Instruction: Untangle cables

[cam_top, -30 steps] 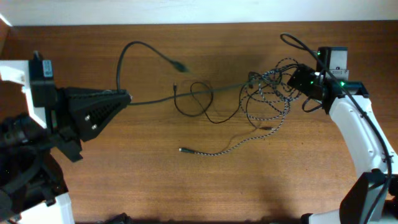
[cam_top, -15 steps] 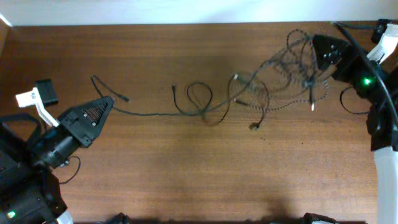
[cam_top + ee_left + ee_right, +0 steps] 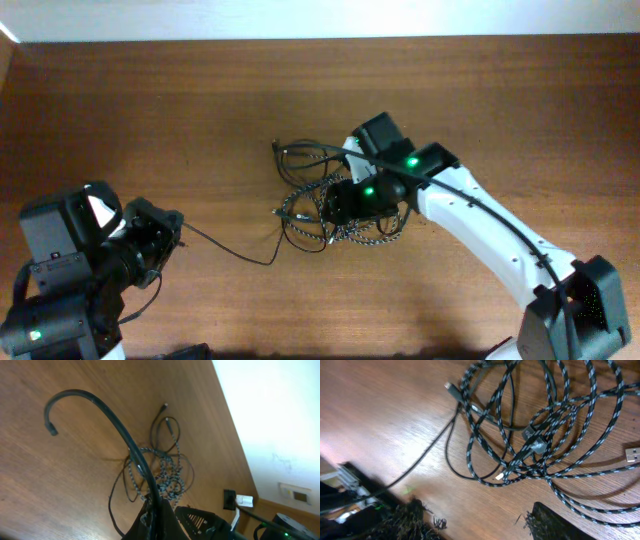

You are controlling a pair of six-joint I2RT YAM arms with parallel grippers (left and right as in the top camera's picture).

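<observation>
The plain black cable [image 3: 235, 252] runs from my left gripper [image 3: 172, 230] across the table to a knot at the centre. The braided speckled cable [image 3: 300, 210] lies there in tangled loops, with the black cable threaded through it. My left gripper [image 3: 160, 512] is shut on the black cable [image 3: 107, 410], whose free end curves up in front of its camera. My right gripper [image 3: 338, 203] hovers over the knot. In the right wrist view it [image 3: 480, 517] is open and empty, just short of the braided loops [image 3: 545, 425] and the black cable [image 3: 422, 460].
The wooden table [image 3: 480, 110] ends at a white wall along the far edge. The right arm [image 3: 480, 225] reaches diagonally from the lower right corner to the centre. The left arm's base [image 3: 60, 290] fills the lower left corner.
The right arm has swung from the far right to the table's centre. The braided cable has gone from spread out at the right to a heap at the centre. The left gripper has drawn back to the lower left.
</observation>
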